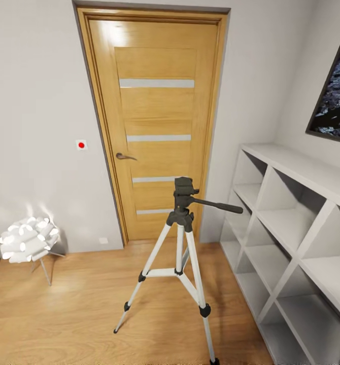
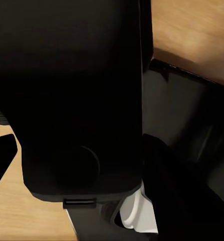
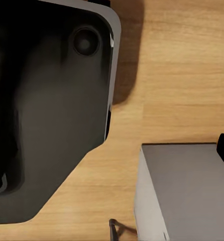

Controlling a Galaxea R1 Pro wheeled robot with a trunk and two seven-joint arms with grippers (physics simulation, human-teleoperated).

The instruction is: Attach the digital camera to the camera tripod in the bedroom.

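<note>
Silver telescopic legs and a black head mark the camera tripod [image 1: 179, 253], which stands upright on the light wood plank floor [image 1: 78, 314] of the bedroom, in front of the oak door [image 1: 155, 126] and just beside the white cube shelf [image 1: 292, 243] seen at the right of my head view. Its black pan handle [image 1: 218, 206] points toward the shelf, and nothing is mounted on its top plate. A white ball-shaped lamp [image 1: 28, 239] on thin legs stands well apart from the tripod, near the pale grey wall [image 1: 38, 126] that carries a small white plate with a red dot [image 1: 81, 145]. A dark framed picture [image 1: 337, 101] hangs above the shelf. My left wrist view presents the black digital camera, held in my left gripper, close to the lens, with plank floor behind it. My right wrist view presents a dark rounded panel [image 3: 51, 110] over the floor and the corner of a grey-white box [image 3: 187, 191]. Whether my right gripper is spread or pressed together, I cannot tell.
</note>
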